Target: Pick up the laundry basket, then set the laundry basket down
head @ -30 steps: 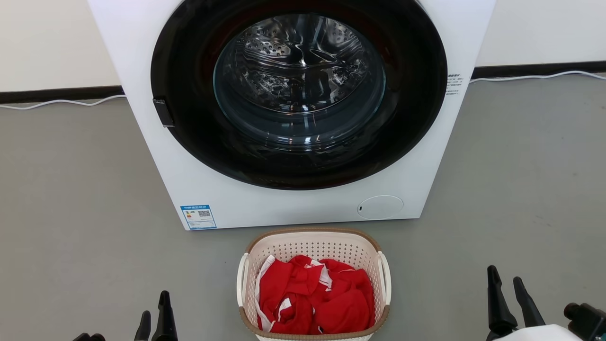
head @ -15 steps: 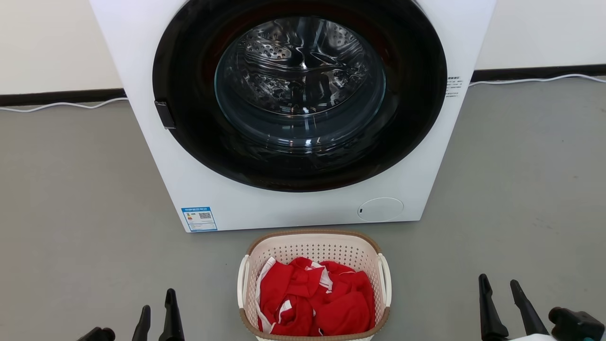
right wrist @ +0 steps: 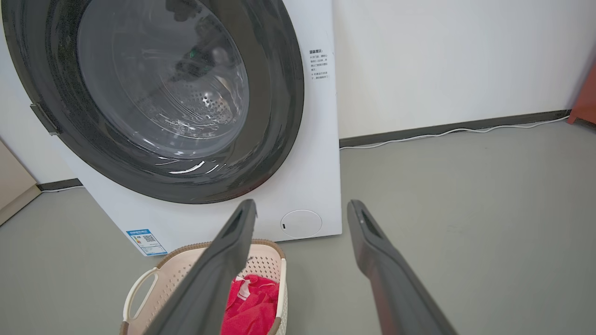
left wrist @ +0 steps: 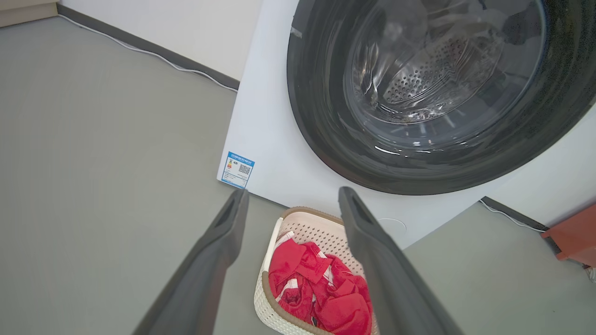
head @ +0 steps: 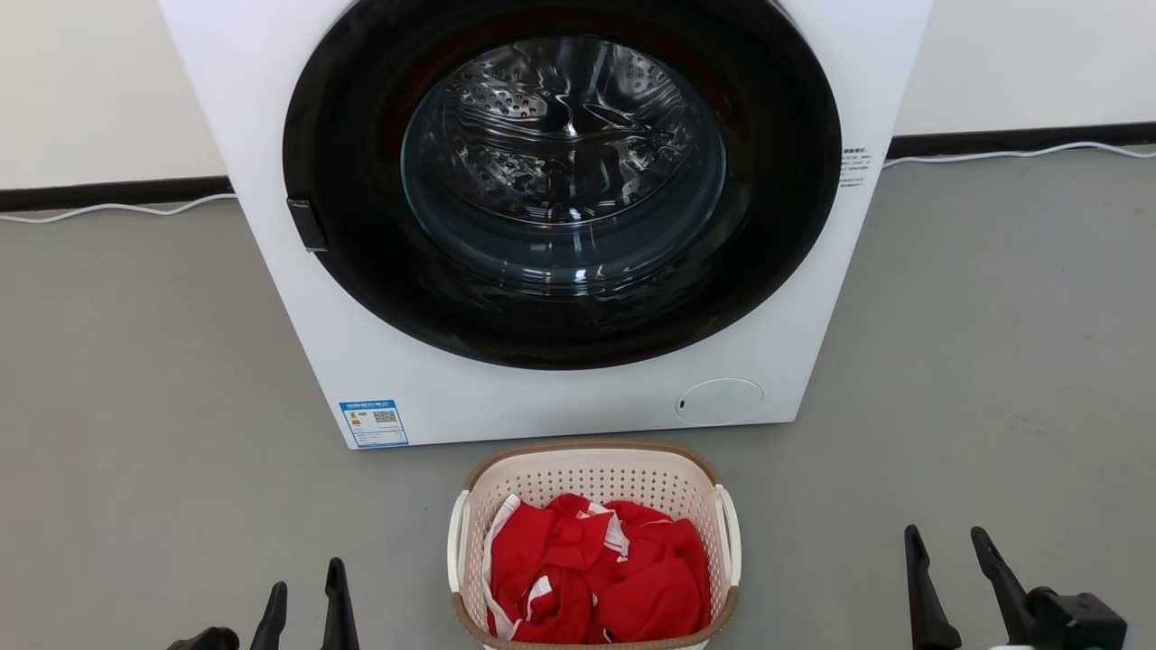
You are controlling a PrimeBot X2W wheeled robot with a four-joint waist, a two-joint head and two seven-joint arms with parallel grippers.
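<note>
The laundry basket [head: 596, 471] stands on the grey floor [head: 135, 406] just before the front of the washer [head: 379, 361], with red clothing [head: 596, 578] heaped inside. The left gripper [head: 307, 582] hangs to its left and the right gripper [head: 946, 542] to its right, both apart from it, jaws spread wide and holding nothing.
</note>
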